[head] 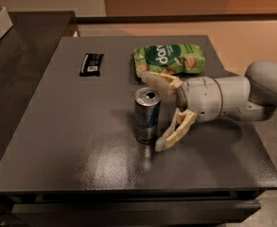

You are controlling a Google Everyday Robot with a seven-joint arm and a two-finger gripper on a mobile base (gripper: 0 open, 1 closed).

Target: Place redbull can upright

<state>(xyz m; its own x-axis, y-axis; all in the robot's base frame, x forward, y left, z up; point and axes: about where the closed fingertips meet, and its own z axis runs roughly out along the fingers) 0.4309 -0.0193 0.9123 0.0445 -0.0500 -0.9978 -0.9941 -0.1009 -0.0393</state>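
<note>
The redbull can stands upright near the middle of the dark grey table. Its long axis is vertical, its silver top faces up and its base sits flat on the surface. A dark opening shows in the lid.

The gripper is just to the right of the can with its fingers spread wide. One finger reaches behind the can's top and the other slants down toward the table beside the base. Neither finger visibly clamps the can. The white arm comes in low and roughly level from the right edge of the view.

A green snack bag lies behind the gripper. A small black wrapped bar lies further left, well apart from the can.
</note>
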